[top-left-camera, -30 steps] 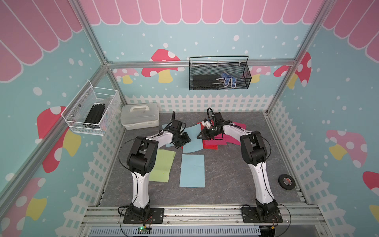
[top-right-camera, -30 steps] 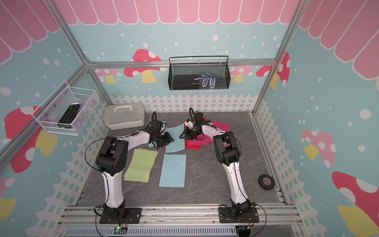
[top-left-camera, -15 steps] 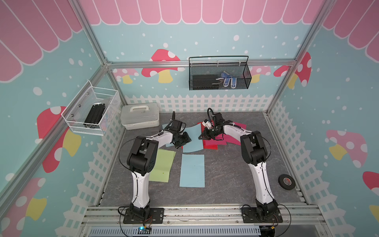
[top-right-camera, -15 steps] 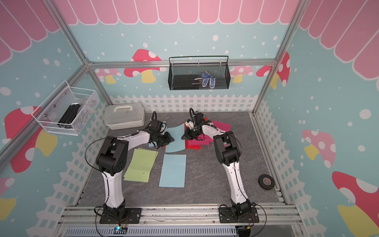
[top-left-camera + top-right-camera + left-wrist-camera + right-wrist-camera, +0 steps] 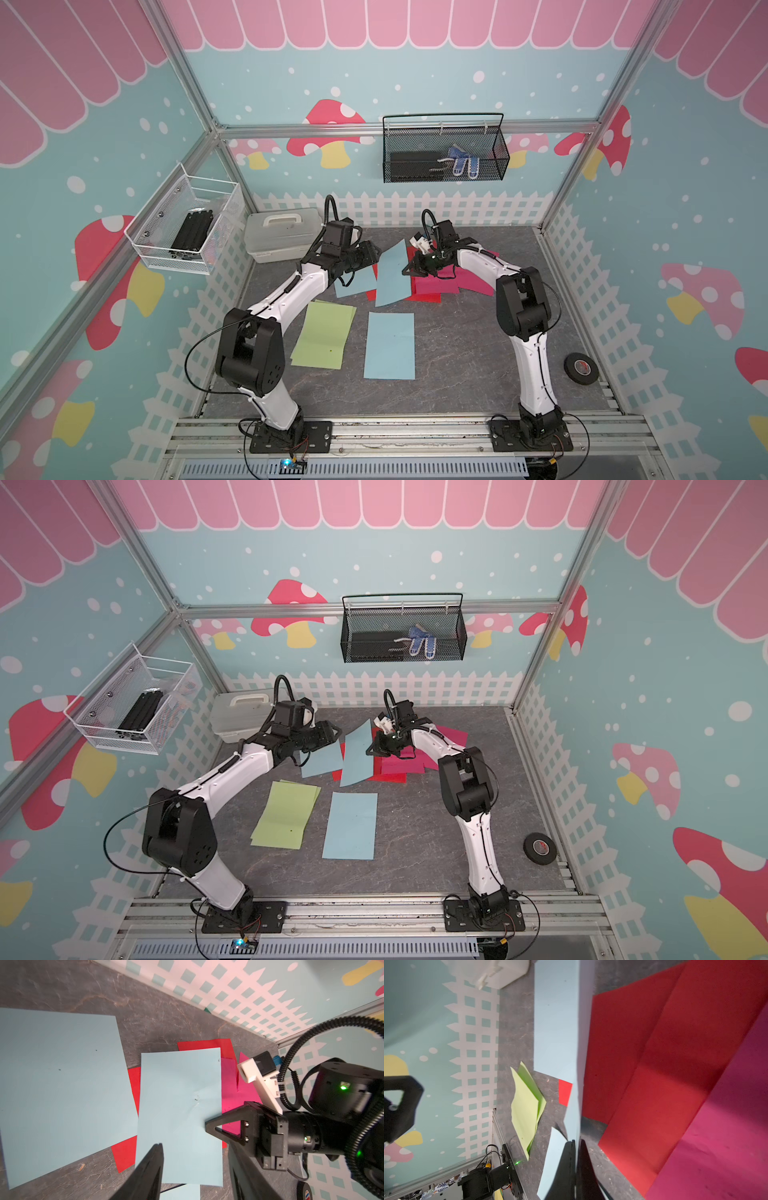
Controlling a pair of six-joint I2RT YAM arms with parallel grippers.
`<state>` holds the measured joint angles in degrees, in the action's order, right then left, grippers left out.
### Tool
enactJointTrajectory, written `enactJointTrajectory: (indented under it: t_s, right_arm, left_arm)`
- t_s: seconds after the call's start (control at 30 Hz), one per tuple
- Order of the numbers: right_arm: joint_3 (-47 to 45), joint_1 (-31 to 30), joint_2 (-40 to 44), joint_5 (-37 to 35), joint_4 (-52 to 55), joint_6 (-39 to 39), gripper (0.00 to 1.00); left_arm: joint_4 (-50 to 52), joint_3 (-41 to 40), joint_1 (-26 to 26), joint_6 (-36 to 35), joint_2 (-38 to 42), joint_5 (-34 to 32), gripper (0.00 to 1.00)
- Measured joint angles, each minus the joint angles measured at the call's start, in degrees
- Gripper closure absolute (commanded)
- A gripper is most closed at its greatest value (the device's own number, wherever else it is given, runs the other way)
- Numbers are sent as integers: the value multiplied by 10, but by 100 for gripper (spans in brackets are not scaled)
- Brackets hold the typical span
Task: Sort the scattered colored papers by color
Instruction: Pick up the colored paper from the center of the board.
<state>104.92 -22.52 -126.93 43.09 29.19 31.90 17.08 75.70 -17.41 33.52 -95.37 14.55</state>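
The grey table (image 5: 457,353) lies bare at the front right. Green papers (image 5: 324,334) and a flat blue sheet (image 5: 390,347) rest up front, while red papers (image 5: 424,296) and magenta papers (image 5: 440,284) are half hidden behind. The right gripper (image 5: 409,270) pinches the raised blue sheet (image 5: 390,274), and the left gripper (image 5: 372,254) gapes beside its far edge.

Right end effector (image 5: 406,272) clamped onto light blue paper (image 5: 390,279); left end effector (image 5: 376,254) widened slightly.
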Motion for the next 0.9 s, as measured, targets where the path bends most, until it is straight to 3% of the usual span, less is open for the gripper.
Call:
enactJointTrajectory:
  t_s: [0.27,0.63,0.9]
  right_arm:
    - [-79,-27,124,1,-29,23,100]
    - [-366,-89,324,-15,-164,145,100]
    - [-505,-134,393,-41,-282,259,100]
  left_arm:
    - [0,-75,3,-1,38,-21,46]
    - [-2,-136,17,-1,140,-45,45]
    - [-2,-154,19,2,146,-45,45]
